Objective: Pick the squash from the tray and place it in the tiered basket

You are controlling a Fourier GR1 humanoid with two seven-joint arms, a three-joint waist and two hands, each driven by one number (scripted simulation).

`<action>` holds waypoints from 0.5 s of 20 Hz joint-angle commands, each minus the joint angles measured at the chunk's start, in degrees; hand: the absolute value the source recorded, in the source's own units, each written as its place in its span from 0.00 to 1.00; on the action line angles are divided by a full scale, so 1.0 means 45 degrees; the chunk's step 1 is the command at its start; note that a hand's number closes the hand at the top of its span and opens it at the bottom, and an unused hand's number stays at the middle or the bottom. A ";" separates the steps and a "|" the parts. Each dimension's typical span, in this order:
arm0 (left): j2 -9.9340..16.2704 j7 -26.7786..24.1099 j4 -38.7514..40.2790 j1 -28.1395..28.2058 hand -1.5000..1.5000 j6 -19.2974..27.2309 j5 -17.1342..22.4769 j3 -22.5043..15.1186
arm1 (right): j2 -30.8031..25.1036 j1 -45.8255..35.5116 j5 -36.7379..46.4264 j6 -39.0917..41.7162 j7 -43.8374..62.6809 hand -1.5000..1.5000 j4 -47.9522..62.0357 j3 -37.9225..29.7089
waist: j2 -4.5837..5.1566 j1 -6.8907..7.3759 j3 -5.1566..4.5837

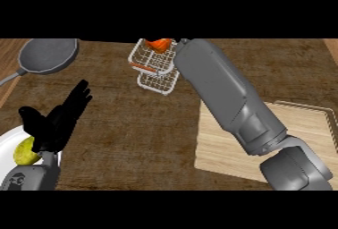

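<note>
Here the orange squash (159,45) sits at the top tier of the white wire tiered basket (156,71), right beside the grey right forearm; that hand's fingers are hidden. The left hand (56,120) rests open, well away.

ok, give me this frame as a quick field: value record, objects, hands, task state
basket: white wire tiered basket, far centre of the dark wooden counter
squash: orange squash at the basket's top tier
tray: light wooden tray, right side, no squash on it
right arm: grey forearm stretched to the basket; its robot hand hidden
left robot hand: open, fingers up, resting at left
pan: dark grey round pan, far left
plate: white plate with a yellow-green fruit, left edge
</note>
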 commanded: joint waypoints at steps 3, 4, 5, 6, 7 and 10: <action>-0.0251 -0.0339 -0.0070 0.0273 0.50 0.0264 -0.0161 0.0092 | 0.0001 0.0481 -0.2009 -0.0944 -0.1582 0.00 -0.0862 -0.1914 | -0.0023 -0.0152 0.0010; -0.0129 0.0281 0.0105 -0.0333 0.50 0.0222 0.0061 0.0260 | -0.0178 0.0290 -0.2268 -0.0745 -0.1785 0.00 -0.1218 -0.2411 | -0.0042 -0.0377 0.0017; -0.0113 0.0326 -0.0502 0.0216 0.50 0.0272 -0.0110 0.0074 | -0.0078 0.0407 -0.2469 -0.0684 -0.1958 0.00 -0.1135 -0.2638 | -0.0086 -0.0312 0.0016; -0.0084 0.0516 -0.0484 0.0216 0.50 0.0181 0.0120 0.0226 | -0.0083 0.0561 -0.2655 -0.0772 -0.2115 0.00 -0.1511 -0.2826 | -0.0134 -0.0446 0.0016; 0.0040 0.0123 0.0082 -0.0012 0.50 0.0144 0.0045 0.0495 | -0.0101 0.0938 -0.2869 -0.0815 -0.2419 0.00 -0.1954 -0.3013 | -0.0152 -0.0622 0.0012; 0.0171 -0.0140 -0.0293 0.0739 0.50 -0.0134 0.0049 0.0511 | -0.0971 0.0966 -0.3040 -0.1027 -0.3069 0.00 -0.1687 -0.3662 | -0.0127 -0.0498 0.0007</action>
